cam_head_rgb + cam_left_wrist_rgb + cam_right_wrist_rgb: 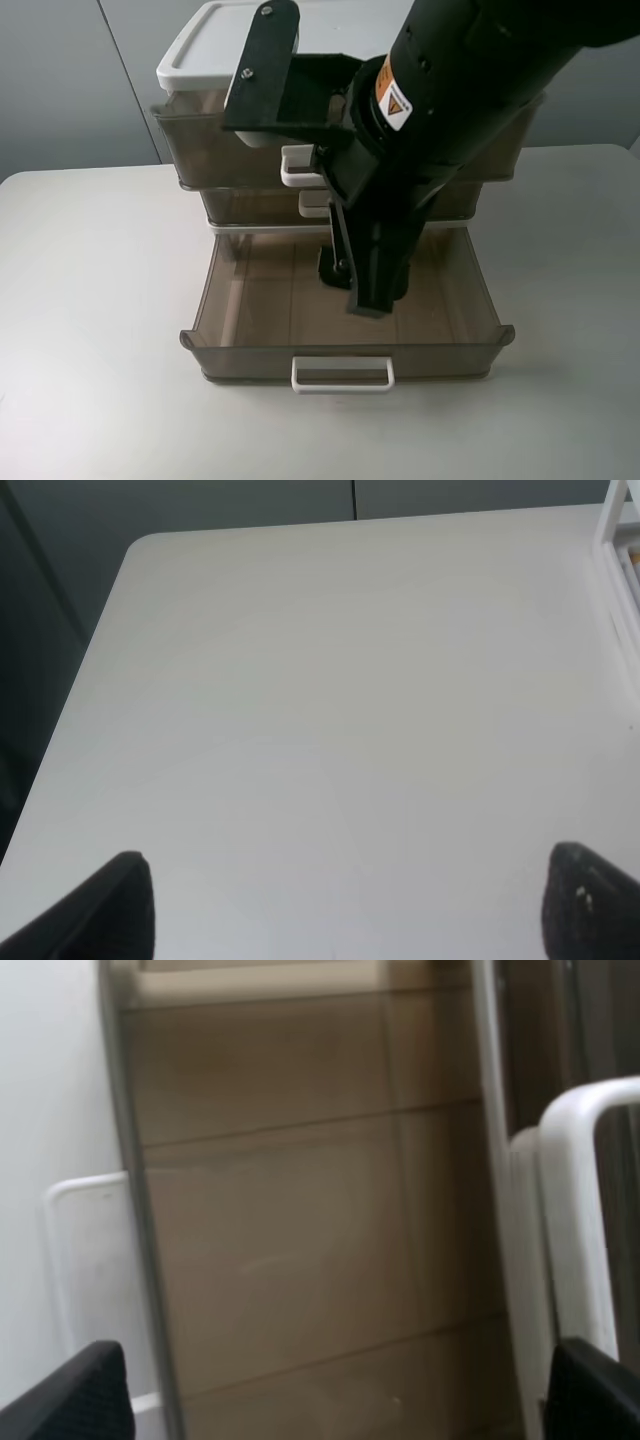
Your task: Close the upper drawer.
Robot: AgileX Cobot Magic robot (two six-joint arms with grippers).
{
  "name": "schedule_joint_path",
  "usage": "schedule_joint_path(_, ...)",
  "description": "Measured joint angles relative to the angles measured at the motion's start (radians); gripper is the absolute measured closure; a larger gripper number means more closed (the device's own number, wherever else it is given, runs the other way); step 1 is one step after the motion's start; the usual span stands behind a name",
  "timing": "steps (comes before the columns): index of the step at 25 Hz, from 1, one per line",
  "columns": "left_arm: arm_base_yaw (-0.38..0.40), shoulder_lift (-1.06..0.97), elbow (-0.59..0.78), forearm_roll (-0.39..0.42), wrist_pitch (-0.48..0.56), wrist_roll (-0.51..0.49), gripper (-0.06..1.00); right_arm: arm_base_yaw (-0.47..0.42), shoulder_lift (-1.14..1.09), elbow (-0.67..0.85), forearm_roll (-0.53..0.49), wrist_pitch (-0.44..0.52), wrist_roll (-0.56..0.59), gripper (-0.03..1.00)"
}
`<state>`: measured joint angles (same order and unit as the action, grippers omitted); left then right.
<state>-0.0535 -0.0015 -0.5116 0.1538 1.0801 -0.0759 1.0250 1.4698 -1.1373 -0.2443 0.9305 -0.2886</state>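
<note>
The upper drawer (205, 145) is smoky brown and translucent. It stands a little way out from under the white lid (210, 45) of the drawer unit. Its white loop handle (298, 166) is partly hidden by my right arm, and it also shows in the right wrist view (580, 1210). My right gripper (352, 280) is open and empty. It hangs below and in front of that handle, over the floor of the pulled-out lowest drawer (260, 300). In the right wrist view its fingertips (85, 1395) are wide apart. My left gripper (345, 910) is open and empty over bare table.
The lowest drawer is pulled far out, with its white handle (341, 374) toward the table's front. The middle drawer (240, 207) is closed. The white table (90, 300) surrounds the unit. The unit's white frame edge (620, 550) shows in the left wrist view.
</note>
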Motion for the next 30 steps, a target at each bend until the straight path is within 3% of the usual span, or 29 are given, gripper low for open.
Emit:
schedule_joint_path(8,0.0,0.0,0.0,0.0,0.0,0.0,0.2,-0.078,0.058,0.0,-0.011,-0.064,0.0,0.34)
schedule_joint_path(18,0.0,0.0,0.0,0.0,0.0,0.0,0.2,-0.107,0.086,0.0,-0.049,-0.118,0.005,0.34)
schedule_joint_path(21,0.0,0.0,0.0,0.0,0.0,0.0,0.2,-0.087,0.061,-0.012,0.017,-0.058,0.009,0.34)
schedule_joint_path(27,0.0,0.0,0.0,0.0,0.0,0.0,0.2,-0.016,-0.086,-0.064,0.321,0.199,0.043,0.34)
schedule_joint_path(30,0.0,0.0,0.0,0.0,0.0,0.0,0.2,-0.063,-0.174,-0.064,0.326,0.274,0.125,0.34)
